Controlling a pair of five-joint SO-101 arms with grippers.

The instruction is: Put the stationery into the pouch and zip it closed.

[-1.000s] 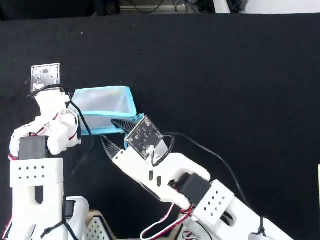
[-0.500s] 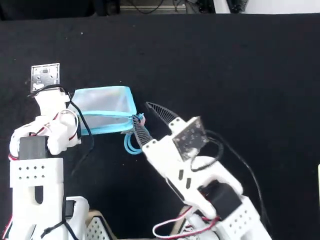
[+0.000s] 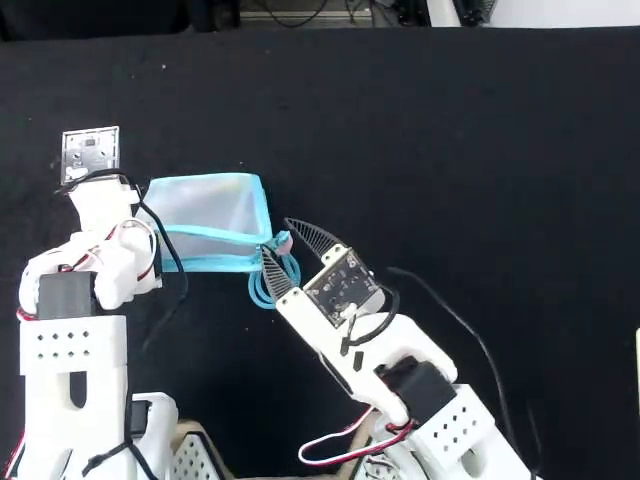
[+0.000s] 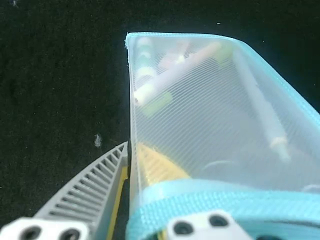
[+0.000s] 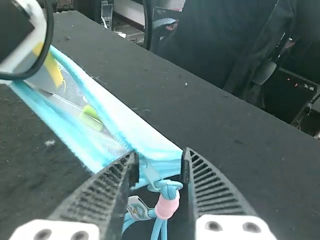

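Observation:
A light blue mesh pouch lies on the black table, with pens and markers showing through its mesh. My left gripper is shut on the pouch's left end, one grey finger lying beside the edge. At the pouch's right corner, my right gripper is open. Its fingers straddle the zipper pull with its pink bead without closing on it. A green item shows inside the pouch. The zipper looks open up to the pull.
A blue cord loop trails from the zipper pull onto the table, under the right gripper. The black tabletop stretches wide to the right and far side. Chairs and equipment stand beyond the table's far edge.
My right gripper was below the pouch's near right corner, swung out to the right, and now has returned with its fingers either side of the zipper pull. The left arm stayed put.

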